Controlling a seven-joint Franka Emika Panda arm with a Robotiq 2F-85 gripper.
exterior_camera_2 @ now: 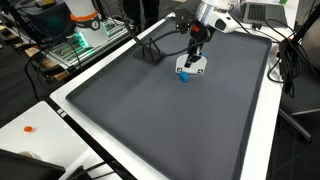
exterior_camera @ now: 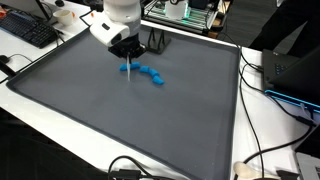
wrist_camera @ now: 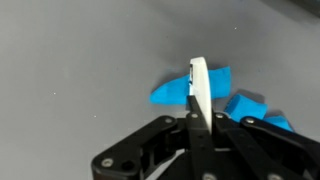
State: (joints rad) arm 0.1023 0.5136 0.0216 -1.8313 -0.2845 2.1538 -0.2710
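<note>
My gripper [wrist_camera: 198,106] is shut on a thin white flat piece [wrist_camera: 200,75], seen edge-on between the fingers. It hangs low over a large grey mat [exterior_camera: 120,120]. Right beneath and behind the white piece lie blue dough pieces [wrist_camera: 178,88], with more of them to the right [wrist_camera: 250,105]. In both exterior views the gripper [exterior_camera: 128,54] [exterior_camera_2: 195,48] is near the far part of the mat [exterior_camera_2: 170,120]. The white piece [exterior_camera_2: 193,67] sits just above a blue piece [exterior_camera_2: 185,78]. A chain of blue pieces [exterior_camera: 152,75] lies beside the gripper.
A black wire stand [exterior_camera_2: 150,50] [exterior_camera: 156,42] sits at the mat's far edge. A keyboard [exterior_camera: 25,30] lies off the mat. Cables [exterior_camera: 268,95] run along the white table's side. Electronics [exterior_camera_2: 85,38] stand beyond the mat.
</note>
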